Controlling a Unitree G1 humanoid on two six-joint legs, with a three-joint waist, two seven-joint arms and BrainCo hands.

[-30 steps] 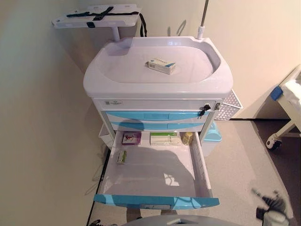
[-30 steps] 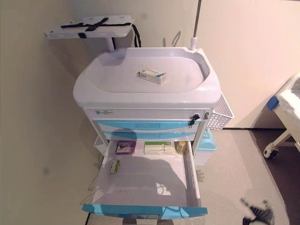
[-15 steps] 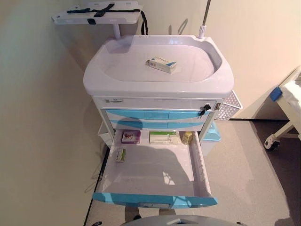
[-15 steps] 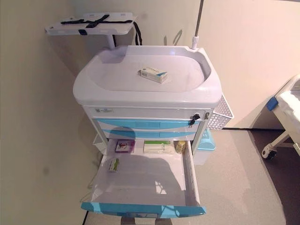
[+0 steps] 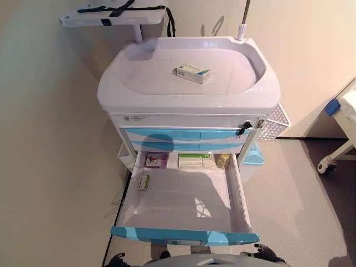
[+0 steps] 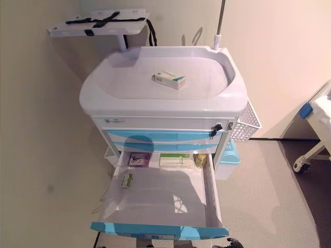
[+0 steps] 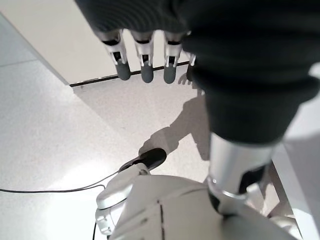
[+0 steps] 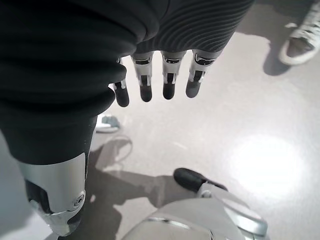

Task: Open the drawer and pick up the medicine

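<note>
Your left hand (image 7: 150, 30) hangs with fingers (image 7: 145, 62) straight, holding nothing. The medicine box (image 5: 193, 73) lies on the cart top (image 5: 139, 94), above the open drawer (image 5: 183, 200). Your right hand (image 8: 165, 30) shows relaxed, empty fingers (image 8: 169, 80).

Open bottom drawer (image 6: 159, 230), medicine box (image 6: 169, 80) atop cart (image 6: 103, 95), possibly a bottle (image 6: 199, 160)

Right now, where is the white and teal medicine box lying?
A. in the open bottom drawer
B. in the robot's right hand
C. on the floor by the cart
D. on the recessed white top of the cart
D: the white and teal medicine box lies on the recessed white top of the cart, above the open bottom drawer; the right hand hangs open and holds nothing.
</note>
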